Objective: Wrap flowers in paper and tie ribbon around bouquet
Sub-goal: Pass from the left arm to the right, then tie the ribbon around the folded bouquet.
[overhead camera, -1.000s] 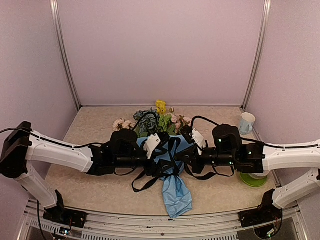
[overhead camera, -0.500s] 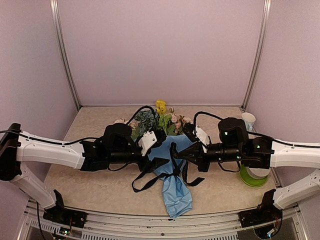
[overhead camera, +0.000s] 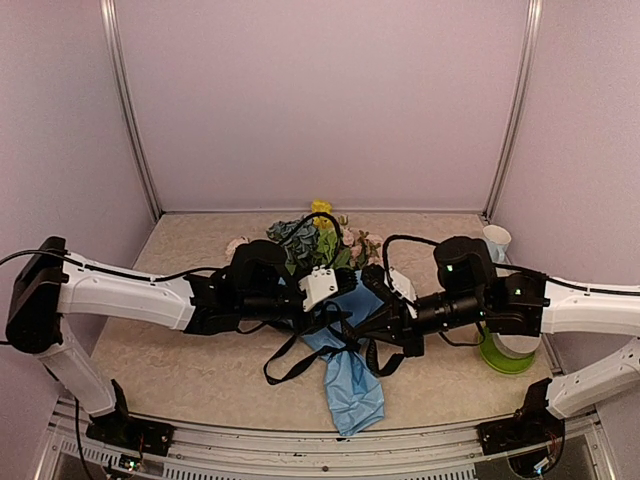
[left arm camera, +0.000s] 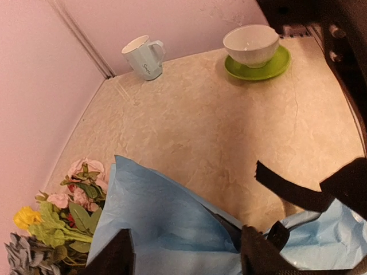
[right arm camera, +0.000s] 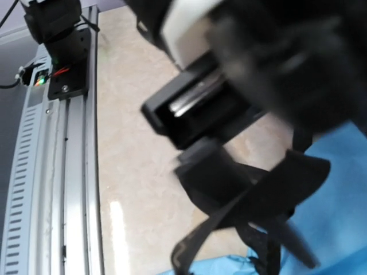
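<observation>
Black left tool (left arm camera: 189, 255) spread wide, straddling light blue paper (left arm camera: 155, 212). Right tool (overhead camera: 375, 318) closed tight, ribbon (overhead camera: 290, 355) apparently pinched, close against left tool. Ribbon loops drape across paper. Flowers (left arm camera: 69, 220) stick out at far end. Beyond, on surface (left arm camera: 218, 126): white bowl (left arm camera: 250, 44) on green plate (left arm camera: 278, 66), mug (left arm camera: 143, 56) near corner.
</observation>
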`<state>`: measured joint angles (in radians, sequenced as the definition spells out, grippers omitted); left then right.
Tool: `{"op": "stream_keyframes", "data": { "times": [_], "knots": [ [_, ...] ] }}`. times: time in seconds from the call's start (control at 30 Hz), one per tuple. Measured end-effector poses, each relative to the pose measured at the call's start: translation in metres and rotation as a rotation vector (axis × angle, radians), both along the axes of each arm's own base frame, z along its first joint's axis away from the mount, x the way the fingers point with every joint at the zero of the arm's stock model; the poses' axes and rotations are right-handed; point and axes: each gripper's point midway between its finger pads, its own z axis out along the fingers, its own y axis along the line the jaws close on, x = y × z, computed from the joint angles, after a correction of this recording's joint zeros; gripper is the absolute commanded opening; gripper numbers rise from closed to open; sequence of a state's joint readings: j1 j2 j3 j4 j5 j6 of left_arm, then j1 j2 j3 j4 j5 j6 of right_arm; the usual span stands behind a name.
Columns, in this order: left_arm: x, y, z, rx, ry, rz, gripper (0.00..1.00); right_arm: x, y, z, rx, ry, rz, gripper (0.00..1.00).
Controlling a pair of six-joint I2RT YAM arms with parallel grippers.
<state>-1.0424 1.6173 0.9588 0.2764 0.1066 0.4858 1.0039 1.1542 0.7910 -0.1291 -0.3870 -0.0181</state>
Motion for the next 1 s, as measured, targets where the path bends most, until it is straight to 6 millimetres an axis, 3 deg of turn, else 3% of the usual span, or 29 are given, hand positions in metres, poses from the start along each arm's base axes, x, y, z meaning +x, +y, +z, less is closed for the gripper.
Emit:
{"op": "stream_keyframes", "data": {
  "times": [0.07,0.1,0.13,0.23,0.33,0.53,0.8,0.83,0.93,0.97,1.0],
  "knots": [
    [-0.001,0.000,0.000,0.002,-0.003,-0.013,0.07,0.000,0.000,-0.001,-0.004,0.001,0.001,0.00],
    [-0.001,-0.001,0.000,0.000,-0.001,-0.022,0.00,0.000,-0.001,-0.001,-0.006,0.001,-0.003,0.00],
    [-0.003,-0.001,0.000,-0.004,0.007,-0.033,0.00,0.001,-0.002,0.000,-0.006,-0.001,-0.011,0.00],
    [-0.010,-0.004,0.001,-0.024,0.045,-0.065,0.00,0.009,-0.007,0.005,0.010,-0.010,-0.056,0.47],
    [-0.015,-0.006,0.003,-0.050,0.093,-0.074,0.00,0.017,-0.012,0.003,0.026,-0.015,-0.108,0.72],
    [-0.016,-0.006,0.006,-0.079,0.155,-0.054,0.00,0.027,-0.008,-0.017,0.020,0.012,-0.158,0.77],
    [-0.006,-0.010,0.014,-0.099,0.184,-0.002,0.00,0.033,0.006,-0.036,0.045,0.068,-0.164,0.68],
    [-0.006,-0.010,0.015,-0.101,0.183,0.003,0.00,0.032,0.008,-0.037,0.054,0.075,-0.157,0.59],
    [-0.004,-0.010,0.012,-0.098,0.188,0.017,0.00,0.030,0.014,-0.042,0.065,0.103,-0.136,0.03],
    [-0.003,-0.010,0.011,-0.096,0.193,0.022,0.04,0.029,0.016,-0.045,0.065,0.110,-0.128,0.00],
    [-0.002,-0.010,0.009,-0.093,0.198,0.028,0.17,0.028,0.017,-0.048,0.062,0.121,-0.120,0.00]
  ]
}}
